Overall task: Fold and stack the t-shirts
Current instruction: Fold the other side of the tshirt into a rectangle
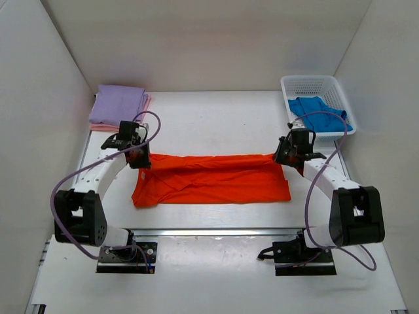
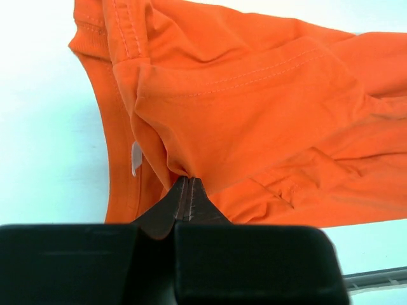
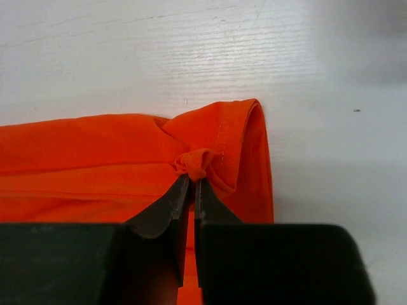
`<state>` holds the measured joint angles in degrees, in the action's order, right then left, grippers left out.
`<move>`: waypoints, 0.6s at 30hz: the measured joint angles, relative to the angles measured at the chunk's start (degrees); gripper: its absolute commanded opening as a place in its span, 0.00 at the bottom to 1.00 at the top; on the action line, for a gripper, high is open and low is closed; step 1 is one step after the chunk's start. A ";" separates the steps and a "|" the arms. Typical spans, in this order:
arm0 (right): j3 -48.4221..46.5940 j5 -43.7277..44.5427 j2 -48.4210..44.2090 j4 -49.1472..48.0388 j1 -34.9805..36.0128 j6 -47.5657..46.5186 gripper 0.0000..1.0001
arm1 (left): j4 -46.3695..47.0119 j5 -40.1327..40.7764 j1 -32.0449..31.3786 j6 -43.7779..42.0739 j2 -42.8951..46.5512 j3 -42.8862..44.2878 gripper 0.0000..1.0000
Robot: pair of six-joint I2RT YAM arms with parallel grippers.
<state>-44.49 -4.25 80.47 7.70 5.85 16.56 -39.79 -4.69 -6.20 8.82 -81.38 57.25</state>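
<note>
Now | left hand [image 2: 185, 182] pinches soft creased orange t-shirt [image 1: 216, 180] | right hand [image 3: 192, 180] clamps its bunched cloth

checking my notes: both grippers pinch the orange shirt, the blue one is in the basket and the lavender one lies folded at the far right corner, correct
Not quite. The lavender shirt lies folded at the far left corner, as the top external view shows. The rest holds: the left gripper and right gripper pinch the orange shirt, and the blue shirt is in the basket.

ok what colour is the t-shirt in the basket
Blue t-shirt in the white mesh basket, clearest in the top external view.
</note>
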 measured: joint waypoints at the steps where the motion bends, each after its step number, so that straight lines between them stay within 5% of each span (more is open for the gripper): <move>1: 0.79 -0.42 -1.09 -0.20 -0.26 0.02 0.00 | 0.24 0.02 -0.09 0.04 1.16 -0.81 0.00; 18: 8.87 -3.78 -6.73 -0.13 -2.69 1.27 0.02 | 1.79 0.28 -1.40 1.79 8.79 -10.82 0.00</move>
<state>-35.62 -8.03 73.73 7.57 3.16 17.82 -38.00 -4.40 -7.60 10.61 -72.60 46.44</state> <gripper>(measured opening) 0.030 0.022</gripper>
